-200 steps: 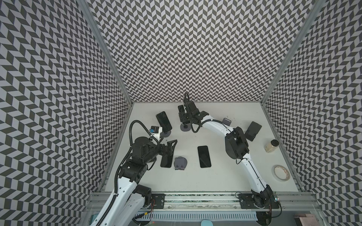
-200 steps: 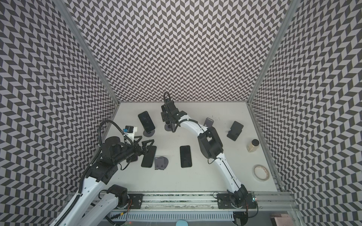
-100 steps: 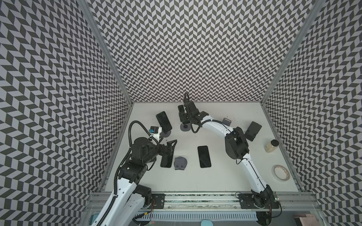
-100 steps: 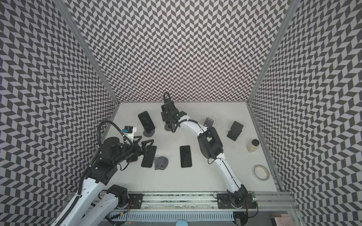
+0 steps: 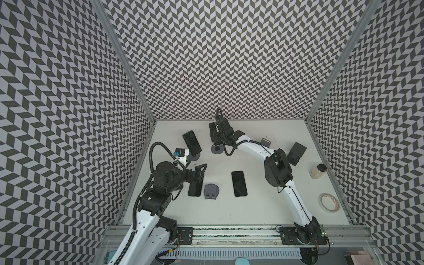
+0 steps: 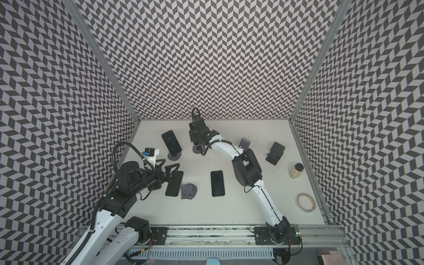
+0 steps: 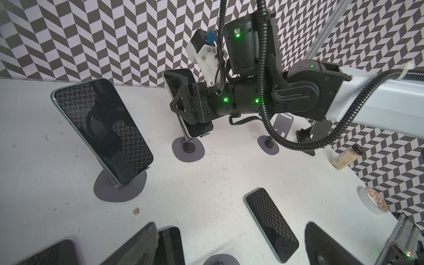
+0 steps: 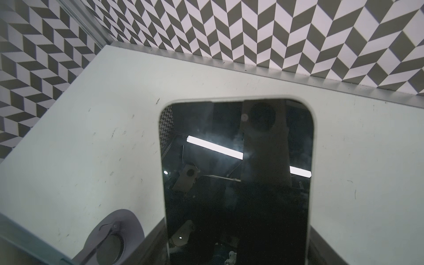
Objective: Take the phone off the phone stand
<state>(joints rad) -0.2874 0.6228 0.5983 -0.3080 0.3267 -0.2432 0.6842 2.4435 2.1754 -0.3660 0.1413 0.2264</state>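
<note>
Black right claw point(image 7: 183, 107) straddles the phone point(image 7: 177, 80) on its stand point(image 7: 188, 149), grip unclear; left claw point(image 5: 199, 172) gapes empty.

You have no text here that can be read. The tape roll point(image 7: 376, 202) carries orange printed marks on its inner ring, too small to make out. The spice jar point(image 7: 345, 157) bears a pale label with a round emblem, its lettering blurred.
</note>
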